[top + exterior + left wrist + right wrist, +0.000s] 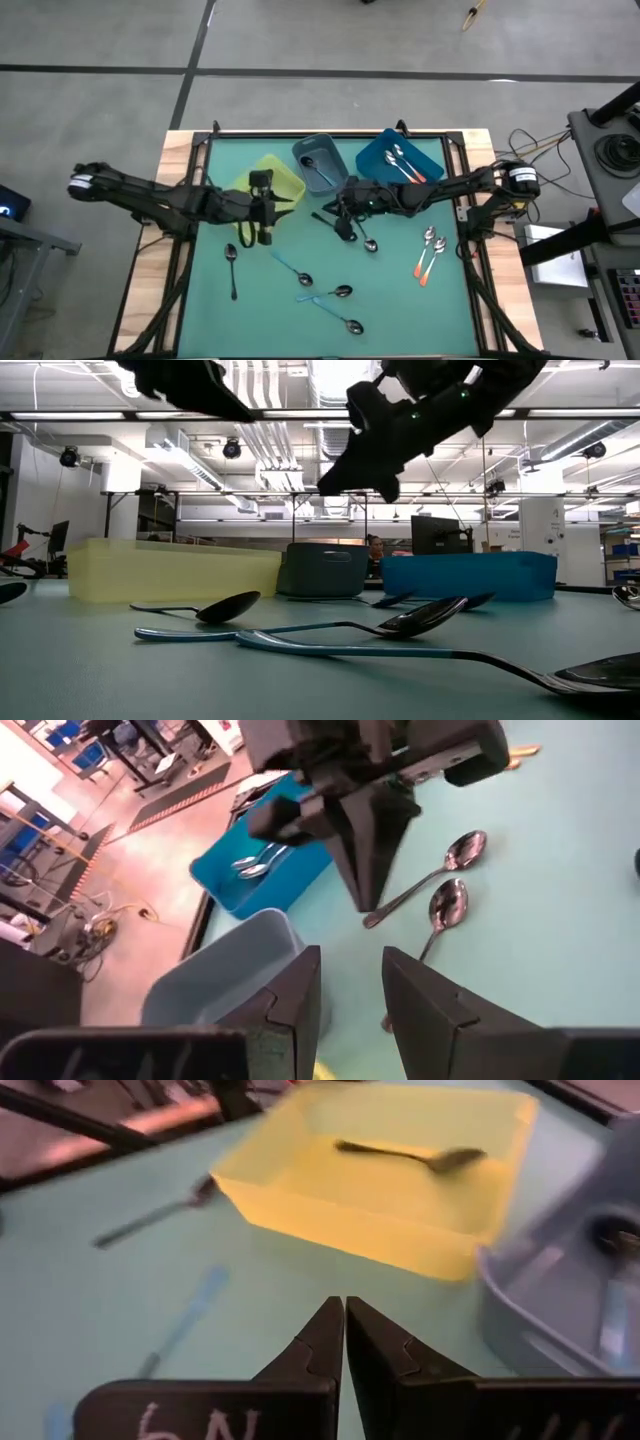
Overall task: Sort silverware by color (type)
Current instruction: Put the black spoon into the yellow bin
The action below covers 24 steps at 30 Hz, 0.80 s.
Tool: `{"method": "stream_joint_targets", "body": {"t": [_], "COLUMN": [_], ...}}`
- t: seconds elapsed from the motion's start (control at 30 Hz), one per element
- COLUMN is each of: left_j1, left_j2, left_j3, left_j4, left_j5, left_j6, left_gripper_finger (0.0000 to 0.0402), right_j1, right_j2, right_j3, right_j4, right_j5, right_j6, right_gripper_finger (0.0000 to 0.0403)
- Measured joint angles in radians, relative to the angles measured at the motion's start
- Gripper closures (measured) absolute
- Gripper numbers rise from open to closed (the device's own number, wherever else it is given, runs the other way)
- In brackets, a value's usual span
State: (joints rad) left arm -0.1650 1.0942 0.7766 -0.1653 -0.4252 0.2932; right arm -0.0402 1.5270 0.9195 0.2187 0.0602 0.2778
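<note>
Two dark, slender arms built of black jointed links, each capped at the outer end by a white-banded cylinder. Left gripper (pixel 350 1000): two black, wedge-shaped fingers (pixel 300 995) with stepped, angular edges. Right gripper (pixel 343 1342): matching black fingers tapering to sharp points, with notched inner edges and white handwritten marks on the block beneath. Small green lights along the right arm.

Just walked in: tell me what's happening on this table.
Two dark robot arms are sorting small metal spoons into plastic bins by handle colour. The left claw, open and empty, hangs by the yellow bin, which holds one black-handled spoon. The right claw is shut on nothing near the table's middle. The grey-blue bin and blue bin hold some spoons; others lie on the green tabletop.
</note>
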Motion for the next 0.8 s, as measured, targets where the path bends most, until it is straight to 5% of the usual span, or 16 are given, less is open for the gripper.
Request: {"method": "stream_joint_targets", "body": {"t": [0.23,0.8], "left_j1": [0.002,0.106], "left_j2": [0.172,0.639], "left_j3": [-0.024,0.251], "left_j4": [0.147,0.158], "left_j5": [0.051,0.313], "left_j6": [0.040,0.142], "left_gripper_finger": [0.0310,0.0310], "right_j1": [0.034,0.032], "right_j2": [-0.106,-0.442], "right_j3": [-0.037,-0.298], "right_j4": [-0.043,0.132], "right_j5": [0.073,0.024], "right_j6": [-0.062,-0.259], "right_gripper_finger": [0.0394,0.0394]}}
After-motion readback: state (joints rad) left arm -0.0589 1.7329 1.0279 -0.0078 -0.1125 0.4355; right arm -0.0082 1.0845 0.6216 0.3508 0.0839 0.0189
